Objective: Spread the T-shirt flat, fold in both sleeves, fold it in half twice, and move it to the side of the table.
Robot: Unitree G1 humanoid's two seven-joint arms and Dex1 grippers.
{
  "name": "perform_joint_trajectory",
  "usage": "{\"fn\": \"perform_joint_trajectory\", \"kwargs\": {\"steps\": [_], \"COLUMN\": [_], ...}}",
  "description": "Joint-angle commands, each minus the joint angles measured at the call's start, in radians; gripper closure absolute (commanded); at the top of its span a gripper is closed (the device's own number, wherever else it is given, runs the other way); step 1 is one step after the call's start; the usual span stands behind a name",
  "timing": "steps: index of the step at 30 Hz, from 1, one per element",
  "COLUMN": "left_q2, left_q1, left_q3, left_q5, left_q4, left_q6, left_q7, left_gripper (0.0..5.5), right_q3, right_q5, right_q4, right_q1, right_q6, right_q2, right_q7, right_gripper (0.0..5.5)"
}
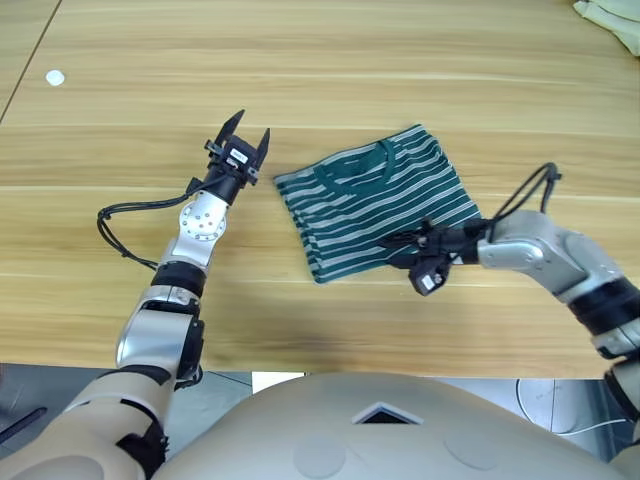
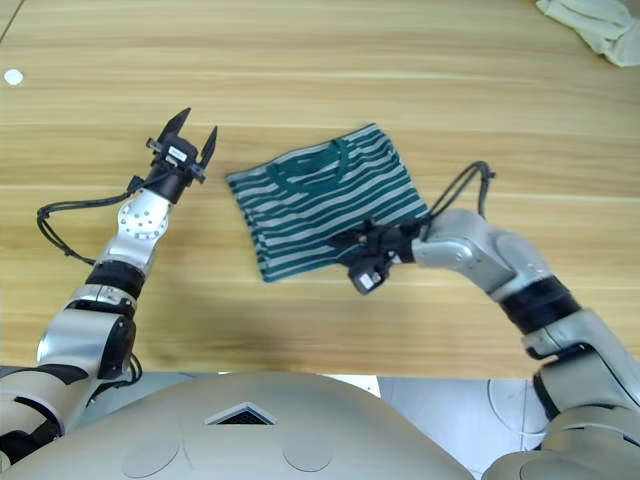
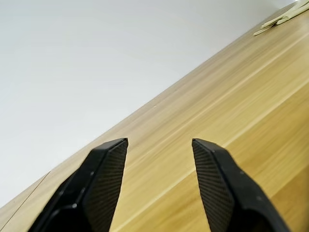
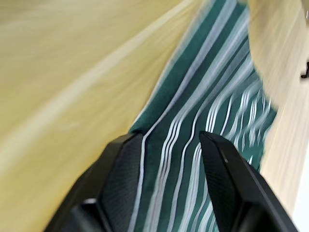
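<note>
The T-shirt (image 1: 375,200) lies folded into a compact striped rectangle on the table (image 1: 300,60), its long axis running across, slightly skewed, collar on the far side. The right gripper (image 1: 398,242) is the nearer one. Its fingers (image 4: 120,179) are spread apart and hold nothing, with the shirt's near edge directly under and ahead of them. The left gripper (image 1: 252,128) is just beside the shirt's left edge, spread and empty, pointing away from the shirt. Bare wood on both sides leaves sliding room, and a pale cloth (image 1: 610,20) lies well apart at the far right corner.
</note>
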Motion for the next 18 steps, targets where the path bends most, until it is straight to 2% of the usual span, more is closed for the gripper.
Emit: {"fn": "perform_joint_trajectory", "kwargs": {"steps": [1,6,10,14,18], "left_q2": [0.011,0.020,0.048,0.029,0.066], "left_q1": [-0.010,0.001,-0.059,-0.222,-0.299], "left_q3": [-0.007,-0.059,-0.204,-0.402,-0.487], "left_q5": [0.005,0.062,0.194,0.438,0.540], "left_q4": [-0.022,-0.051,-0.011,0.121,0.223], "left_q6": [-0.004,-0.056,-0.153,-0.150,-0.107], "left_q7": [-0.018,-0.035,-0.131,-0.150,-0.137], "left_gripper": [3.04,3.04,3.04,3.04,3.04], "right_q3": [-0.139,-0.120,-0.180,-0.265,-0.290], "right_q5": [0.068,0.046,0.105,0.118,0.101], "right_q4": [-0.111,-0.044,-0.031,-0.048,-0.050], "right_q1": [-0.043,-0.150,-0.129,-0.042,0.005], "right_q6": [0.109,0.103,0.144,0.175,0.184], "right_q2": [0.109,0.223,0.310,0.306,0.293], "right_q7": [-0.106,-0.125,-0.194,-0.258,-0.268], "right_gripper": [3.31,3.31,3.31,3.31,3.31]}}
